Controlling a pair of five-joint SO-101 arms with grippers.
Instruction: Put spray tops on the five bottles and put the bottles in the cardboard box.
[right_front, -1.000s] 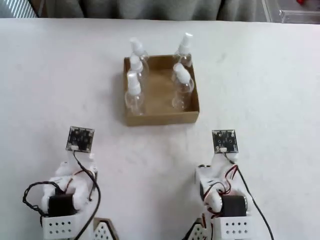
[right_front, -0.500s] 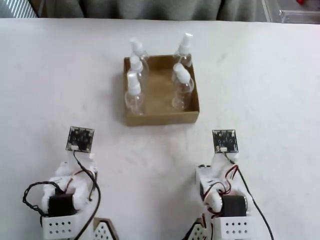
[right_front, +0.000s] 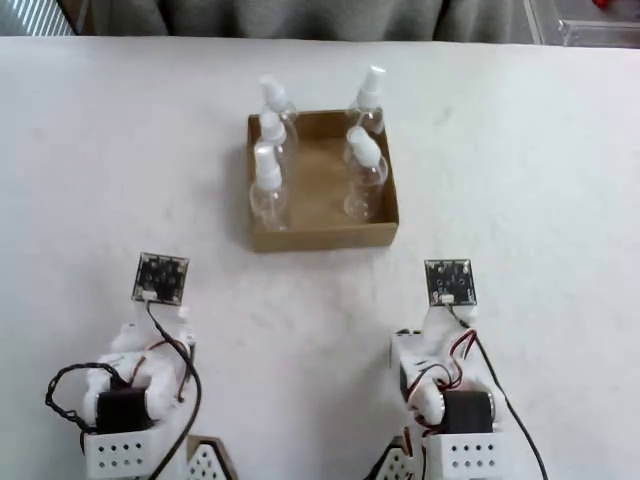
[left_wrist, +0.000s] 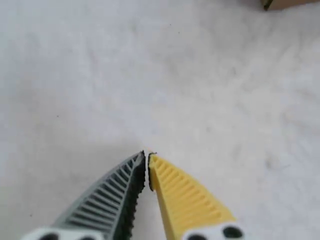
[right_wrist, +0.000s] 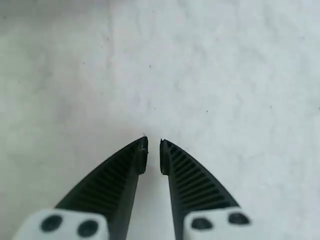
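Bottles, five in all, are seen in the high view standing upright inside the cardboard box, which is set on the table toward 12 o'clock from the arms. Three are ranged along the box's 9 o'clock wall and two along its 3 o'clock wall. The middle is left bare, probably so that each bottle could be lowered in without striking its neighbours. Each bottle is fitted with a white spray top, so the task is judged to be complete. The left arm and right arm are folded low at the 6 o'clock edge, well apart from the box, as would be expected of arms parked with nothing left to carry.

From the left wrist view, the left gripper is shown with its grey and yellow fingers brought together at the tips. Nothing is held between them, and the table is seen just beyond. A corner of the cardboard box is caught at the frame's edge.

From the right wrist view, the right gripper is shown with its black fingers drawn all but together, a thin slit being left between the tips. Nothing is clamped in it.
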